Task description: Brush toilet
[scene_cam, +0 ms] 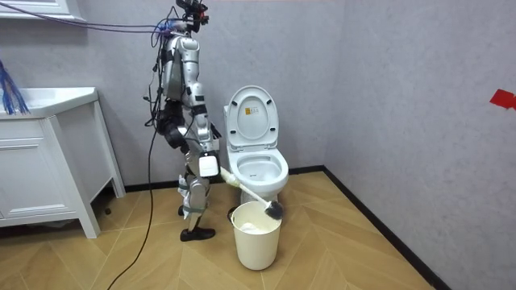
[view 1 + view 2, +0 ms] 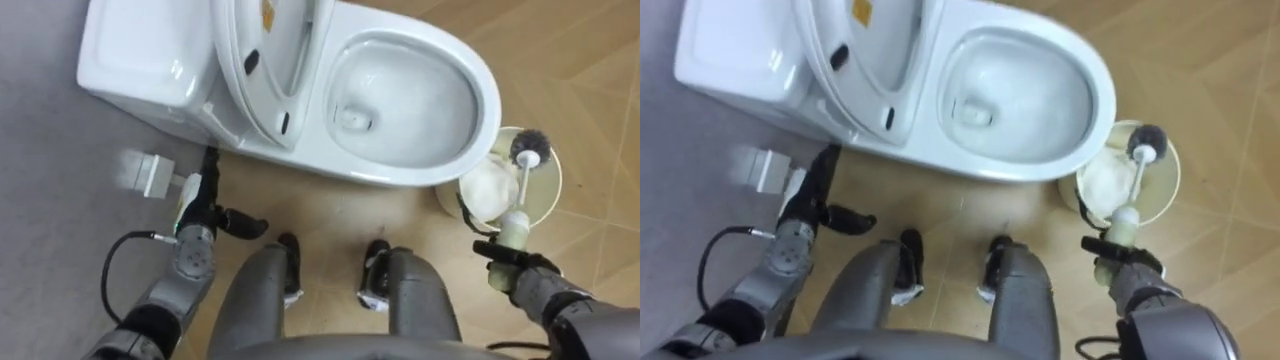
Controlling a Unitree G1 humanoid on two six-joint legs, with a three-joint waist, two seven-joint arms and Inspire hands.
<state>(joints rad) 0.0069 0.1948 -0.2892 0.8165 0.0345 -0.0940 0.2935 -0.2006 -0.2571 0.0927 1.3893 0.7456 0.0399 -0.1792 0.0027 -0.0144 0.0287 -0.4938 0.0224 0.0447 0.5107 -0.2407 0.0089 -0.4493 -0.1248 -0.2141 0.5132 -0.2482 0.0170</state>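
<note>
One risk: long white-handled toilet brush (image 2: 522, 185), held at its end by curled fingers of right hand (image 2: 525, 272), clips cream plastic bucket (image 2: 556, 190) rim, tipping it.

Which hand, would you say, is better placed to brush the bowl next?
Right: the right hand grips the brush over the bucket beside the bowl; the left hand hangs by the tank.

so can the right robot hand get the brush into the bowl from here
Probably yes: the right robot hand grips the brush, its head over the bucket beside the toilet bowl; the seat is up and nothing lies between.
</note>
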